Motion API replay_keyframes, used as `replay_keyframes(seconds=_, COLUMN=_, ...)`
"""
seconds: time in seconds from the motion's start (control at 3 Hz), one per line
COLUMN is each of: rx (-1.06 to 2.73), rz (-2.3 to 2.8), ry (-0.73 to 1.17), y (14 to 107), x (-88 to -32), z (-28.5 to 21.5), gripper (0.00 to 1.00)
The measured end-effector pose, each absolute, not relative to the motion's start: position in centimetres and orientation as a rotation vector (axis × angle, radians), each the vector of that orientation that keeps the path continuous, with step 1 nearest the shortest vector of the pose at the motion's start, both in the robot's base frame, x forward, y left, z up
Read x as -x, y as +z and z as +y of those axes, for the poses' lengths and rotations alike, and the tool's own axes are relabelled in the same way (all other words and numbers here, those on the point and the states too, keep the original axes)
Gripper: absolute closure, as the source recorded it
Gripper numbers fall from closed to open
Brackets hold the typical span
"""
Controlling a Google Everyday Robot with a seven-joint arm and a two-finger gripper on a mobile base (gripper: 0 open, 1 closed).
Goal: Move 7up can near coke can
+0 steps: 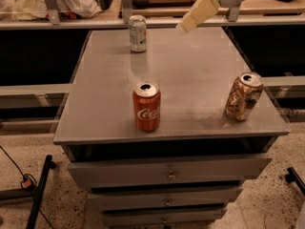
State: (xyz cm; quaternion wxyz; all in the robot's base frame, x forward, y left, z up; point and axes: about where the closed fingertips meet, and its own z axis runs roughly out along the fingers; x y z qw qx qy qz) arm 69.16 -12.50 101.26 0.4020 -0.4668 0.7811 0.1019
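Gripper (pixel 188 23) above far edge of table (pixel 205 75), opening unclear, 7up can (pixel 137 33) far-left, coke can (pixel 147 107) front-centre.

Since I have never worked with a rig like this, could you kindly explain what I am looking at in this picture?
This is a single camera view, looking down at a grey cabinet top with drawers below it. I cannot say where the camera is mounted. The pale piece at the upper right is the gripper, the end of the robot's one arm. It hangs in the air above the far right part of the top, and I see nothing held in it. Three drink cans stand on the top: the 7up can at the far edge, the coke can near the front edge, and a dented brown-gold can at the right.
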Motion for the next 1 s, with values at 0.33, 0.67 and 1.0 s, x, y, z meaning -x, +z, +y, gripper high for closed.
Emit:
replay_keyframes(seconds=0.33, rx=1.161, rz=1.963, ry=0.372, y=98.9, x=-72.3, z=-8.9, gripper=0.00)
replay_keyframes(seconds=0.67, rx=1.121, rz=1.939, ry=0.469, y=96.8, x=-75.1, z=-5.2, gripper=0.00)
replay_keyframes(seconds=1.0, rx=1.049, rz=1.901, ry=0.508, y=95.8, x=-77.0, z=-2.0, gripper=0.00)
